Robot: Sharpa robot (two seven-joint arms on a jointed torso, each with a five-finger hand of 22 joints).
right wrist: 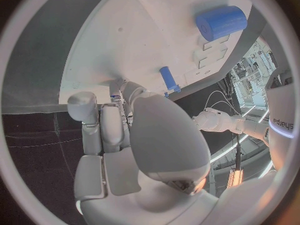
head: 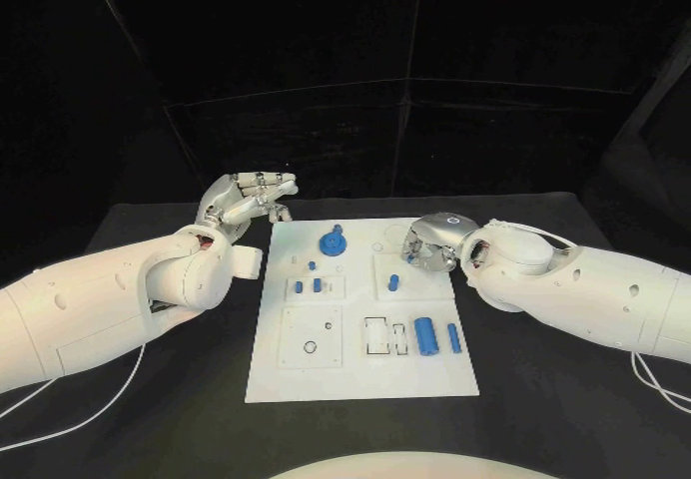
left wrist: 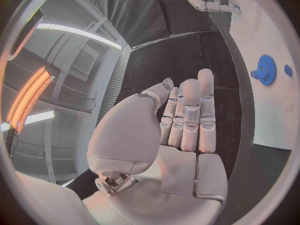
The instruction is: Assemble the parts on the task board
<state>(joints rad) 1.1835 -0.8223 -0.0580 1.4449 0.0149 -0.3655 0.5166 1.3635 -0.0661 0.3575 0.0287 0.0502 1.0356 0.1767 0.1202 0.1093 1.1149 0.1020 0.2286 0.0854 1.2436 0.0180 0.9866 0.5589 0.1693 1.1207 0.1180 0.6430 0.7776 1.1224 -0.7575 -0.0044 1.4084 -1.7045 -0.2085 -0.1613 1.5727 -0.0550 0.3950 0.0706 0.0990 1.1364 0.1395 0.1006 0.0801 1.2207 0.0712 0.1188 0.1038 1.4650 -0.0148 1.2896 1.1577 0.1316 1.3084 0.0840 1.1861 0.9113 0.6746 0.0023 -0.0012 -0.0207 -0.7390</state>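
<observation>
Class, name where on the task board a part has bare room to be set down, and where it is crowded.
Free: the task board's near strip, below the blue cylinder. Crowded: the far edge, round the gear and the right hand.

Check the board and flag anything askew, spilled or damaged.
Nothing stands out. The task board lies flat and square on the table, and the blue parts, such as the gear and the large cylinder, rest on it undisturbed.
</observation>
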